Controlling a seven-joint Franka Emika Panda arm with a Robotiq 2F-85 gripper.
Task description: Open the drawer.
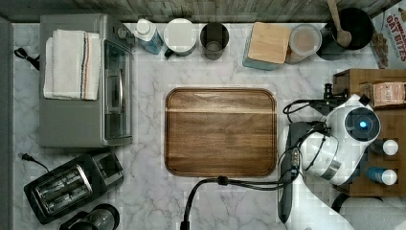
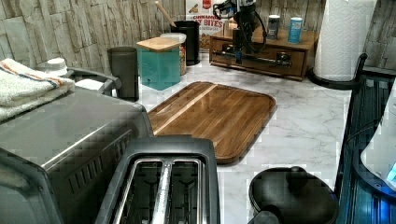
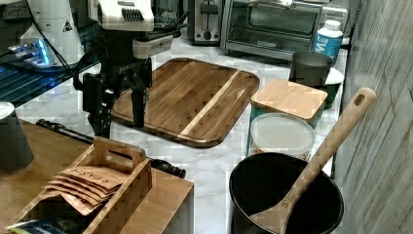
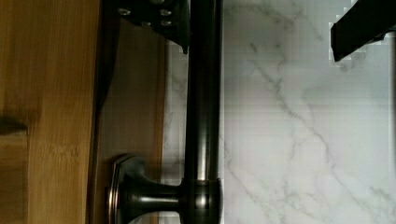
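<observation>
1. The gripper (image 3: 119, 112) points down at the counter, its jaws spread and holding nothing. In the wrist view one of its fingers (image 4: 159, 21) sits in the gap between the drawer (image 4: 135, 93) front and the black handle (image 4: 203, 116). The other stands well out over the marble counter (image 4: 303, 140), so the bar lies between them. I cannot tell whether the inner finger touches the bar.
2. The handle's round post joins the drawer front just under the lighter top board of the wooden box unit (image 4: 46, 93).
3. In the left view the drawer front looks flush with the unit, and the gripper hangs toward the left end of the bar.
4. On the unit's top stand two small jars (image 1: 390, 147) and a wooden caddy (image 1: 385, 93) holding paper packets.
5. In the top view the unit lies at 3 o'clock from the cutting board (image 1: 220, 132), with the white arm between them.
6. At 12 o'clock from the board, along the back wall, are a dark cup (image 1: 214, 40) and a teal canister (image 1: 268, 43) with a wooden lid. At 2 o'clock is a black pot (image 1: 356, 26) with a wooden spoon in it.
7. At 9 o'clock from the board is the toaster oven (image 1: 76, 96) with a folded towel (image 1: 72, 64) on top. At 8 o'clock is a black toaster (image 1: 72, 184).
</observation>
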